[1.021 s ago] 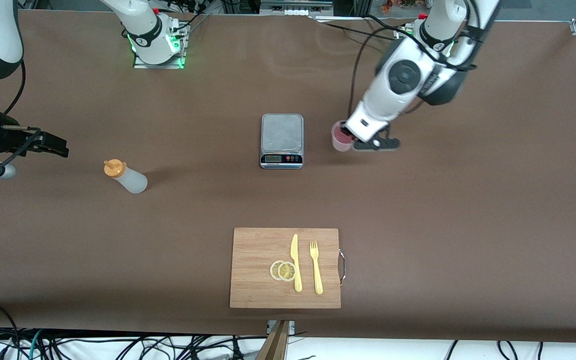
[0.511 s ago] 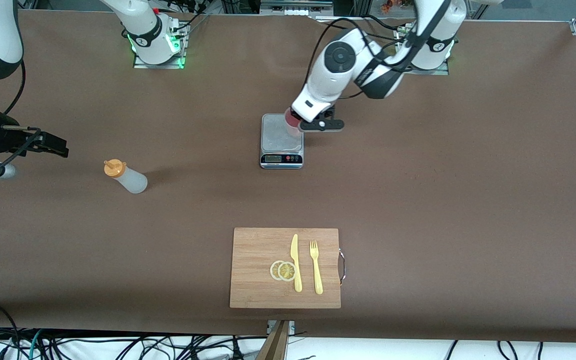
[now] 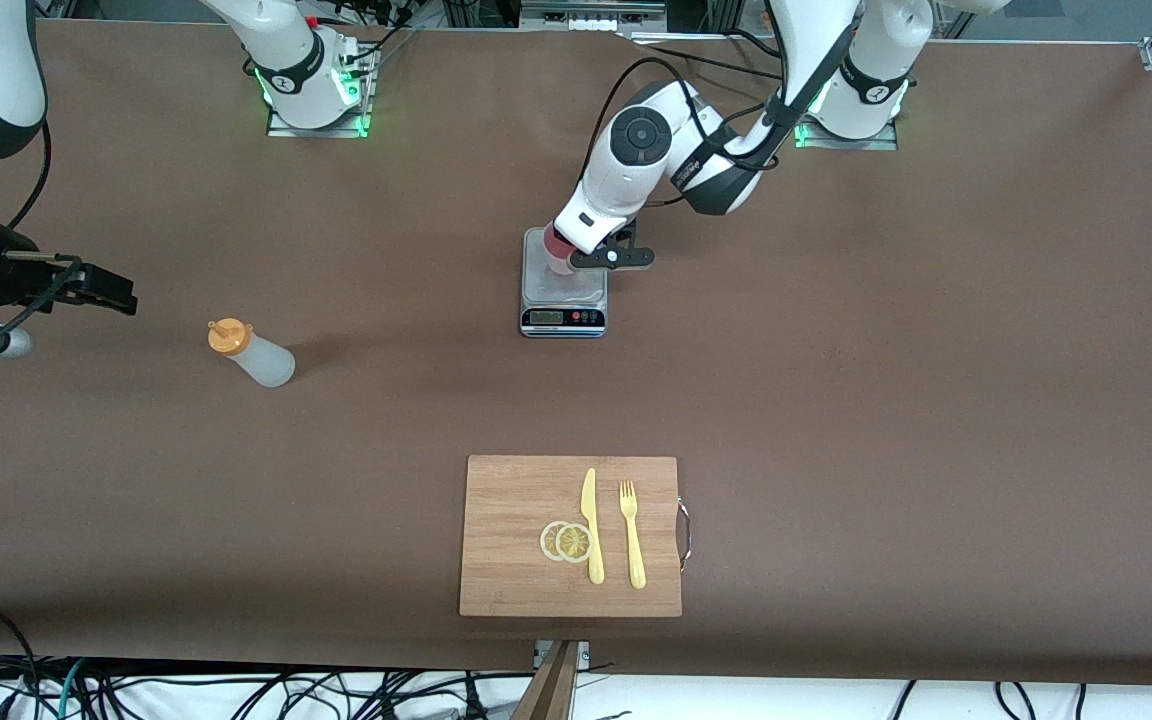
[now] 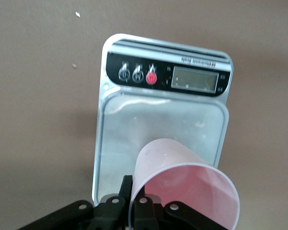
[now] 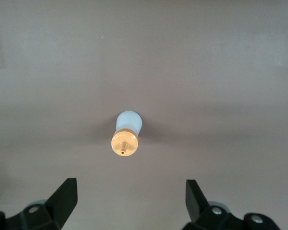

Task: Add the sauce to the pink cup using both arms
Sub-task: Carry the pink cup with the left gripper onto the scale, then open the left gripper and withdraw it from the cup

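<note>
The pink cup (image 3: 562, 254) hangs upright over the plate of the silver scale (image 3: 568, 290), and my left gripper (image 3: 578, 256) is shut on its rim wall. In the left wrist view the cup (image 4: 182, 179) covers the lower right part of the scale's plate (image 4: 153, 120), with one finger (image 4: 127, 184) of the left gripper (image 4: 134, 190) outside the wall and the other inside. The sauce bottle (image 3: 251, 355) stands on the table toward the right arm's end. My right gripper (image 3: 106, 290) waits open, off to one side of the bottle and apart from it. Between its spread fingers (image 5: 66, 194) the right wrist view shows the orange-capped bottle (image 5: 126, 133).
A wooden cutting board (image 3: 511, 500) lies near the front edge, nearer to the camera than the scale. On it are a yellow knife (image 3: 591, 525), a yellow fork (image 3: 632, 535) and two lemon slices (image 3: 565, 541). Cables hang along the table's front edge.
My left arm has carried the pink cup from the table beside the scale, toward the left arm's end, to over the scale's plate. The right arm and the bottle have not moved.
</note>
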You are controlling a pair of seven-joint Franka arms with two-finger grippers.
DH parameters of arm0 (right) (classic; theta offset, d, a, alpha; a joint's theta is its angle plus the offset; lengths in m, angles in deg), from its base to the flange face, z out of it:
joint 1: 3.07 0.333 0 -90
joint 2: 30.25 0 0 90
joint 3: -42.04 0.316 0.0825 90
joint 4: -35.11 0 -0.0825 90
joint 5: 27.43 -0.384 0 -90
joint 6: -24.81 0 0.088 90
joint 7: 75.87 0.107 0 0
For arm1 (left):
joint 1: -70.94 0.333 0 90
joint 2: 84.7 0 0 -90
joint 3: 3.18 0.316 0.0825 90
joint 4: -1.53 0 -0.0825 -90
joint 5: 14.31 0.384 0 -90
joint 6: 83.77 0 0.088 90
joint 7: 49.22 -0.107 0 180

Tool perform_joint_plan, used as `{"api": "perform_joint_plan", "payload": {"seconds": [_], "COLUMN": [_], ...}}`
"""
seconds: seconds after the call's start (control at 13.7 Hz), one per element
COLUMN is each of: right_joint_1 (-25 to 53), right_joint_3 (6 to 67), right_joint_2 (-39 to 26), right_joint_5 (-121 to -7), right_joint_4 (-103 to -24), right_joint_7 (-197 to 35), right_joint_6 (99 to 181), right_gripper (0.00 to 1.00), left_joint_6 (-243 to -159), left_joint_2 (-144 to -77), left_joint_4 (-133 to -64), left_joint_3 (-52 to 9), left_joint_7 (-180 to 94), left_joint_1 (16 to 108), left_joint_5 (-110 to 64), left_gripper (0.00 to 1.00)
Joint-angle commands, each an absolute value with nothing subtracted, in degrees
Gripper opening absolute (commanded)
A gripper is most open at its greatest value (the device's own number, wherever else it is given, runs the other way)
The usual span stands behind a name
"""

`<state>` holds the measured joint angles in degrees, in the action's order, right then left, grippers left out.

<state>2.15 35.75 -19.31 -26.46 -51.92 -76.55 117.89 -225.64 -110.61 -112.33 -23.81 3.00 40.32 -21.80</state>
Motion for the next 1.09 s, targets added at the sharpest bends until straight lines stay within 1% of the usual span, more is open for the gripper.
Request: {"api": "perform_joint_plan", "payload": {"seconds": [0.0, 0.07, 0.15, 0.22, 0.29, 0.51, 0.66, 0.8, 1.02], "right_joint_1": [1.76, 1.5, 1.32, 1.23, 1.23, 1.15, 1.06, 0.44, -1.58], "right_joint_3": [35.89, 35.8, 35.89, 35.89, 35.89, 35.89, 35.8, 35.8, 35.8], "right_joint_2": [-18.91, -18.82, -18.74, -18.56, -18.3, -17.24, -17.15, -17.07, -16.02], "right_joint_5": [-25.94, -25.94, -26.02, -26.2, -26.37, -26.64, -26.64, -26.64, -26.64], "right_joint_4": [-50.93, -50.93, -50.93, -50.93, -50.93, -50.93, -51.02, -51.37, -51.46], "right_joint_7": [-77.37, -77.37, -77.37, -77.37, -77.37, -77.37, -77.45, -81.64, -96.92], "right_joint_6": [118.06, 118.06, 118.15, 118.06, 118.15, 118.06, 118.06, 118.06, 117.89], "right_gripper": [1.0, 1.0, 1.0, 1.0, 1.0, 1.0, 1.0, 1.0, 1.0], "left_joint_6": [-225.1, -225.1, -225.1, -225.1, -225.1, -224.05, -221.42, -214.94, -205.17], "left_joint_2": [-113.43, -113.53, -113.53, -113.44, -113.27, -110.12, -105.99, -101.34, -94.74], "left_joint_4": [-108.42, -108.33, -108.33, -108.42, -108.42, -109.21, -110.17, -110.44, -111.23], "left_joint_3": [-21.03, -20.67, -20.58, -20.41, -20.32, -19.44, -19.44, -19.53, -19.88], "left_joint_7": [2.81, 2.98, 3.07, 3.07, 3.07, 2.55, 2.11, -0.25, -9.72], "left_joint_1": [36.94, 36.58, 36.49, 36.49, 36.58, 38.06, 42.01, 46.4, 52.91], "left_joint_5": [-23.01, -23.01, -22.92, -22.83, -22.75, -22.83, -22.75, -22.75, -22.75], "left_gripper": [0.0, 0.0, 0.16, 0.85, 1.0, 1.0, 1.0, 1.0, 1.0]}}
